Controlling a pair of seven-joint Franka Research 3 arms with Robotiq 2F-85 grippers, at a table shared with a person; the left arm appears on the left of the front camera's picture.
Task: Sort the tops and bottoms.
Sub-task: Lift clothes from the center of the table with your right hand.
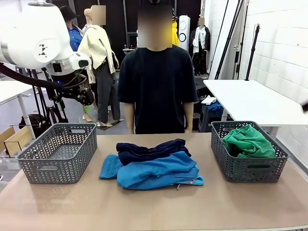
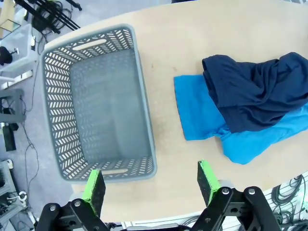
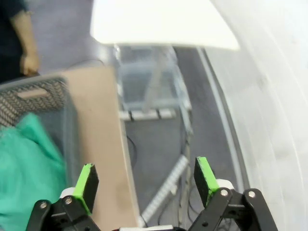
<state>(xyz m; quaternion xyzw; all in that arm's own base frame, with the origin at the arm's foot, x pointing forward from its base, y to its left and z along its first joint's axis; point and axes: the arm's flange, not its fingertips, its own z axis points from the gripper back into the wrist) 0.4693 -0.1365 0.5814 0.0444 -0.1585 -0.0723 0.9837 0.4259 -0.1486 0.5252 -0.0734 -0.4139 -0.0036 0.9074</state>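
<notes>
Left gripper [image 2: 148,168]: bottom edge of the left wrist view, jaws spread wide, green pads well apart, nothing between them; it hangs above the table's edge beside one grey basket.
Right gripper [image 3: 144,163]: bottom edge of the right wrist view, jaws likewise spread wide and holding nothing, hanging over the floor past the table's end.
Table [image 1: 144,207]: brown top, across the lower half of the front view.
Lighter blue bottoms [image 1: 163,175]: centre of the table, nearest part of the pile, small pink tag at the near edge.
Medium blue bottoms [image 1: 109,167]: touching the lighter pair, sticking out at the pile's left.
Navy top [image 1: 151,150]: crumpled, lying on the far part of the blue pile.
Left basket [image 1: 57,151]: grey lattice, left of the pile, apart from it; its bare floor shows in the left wrist view [image 2: 103,106].
Right basket [image 1: 248,168]: grey lattice, right of the pile.
Green top [image 1: 248,140]: bunched inside the right basket, rising above its rim; seen blurred at lower left of the right wrist view [image 3: 24,163].
Left arm [image 1: 43,43]: white, upper left, raised above the left basket.
Person [image 1: 156,86]: black T-shirt, standing behind the table's far edge, centre.
</notes>
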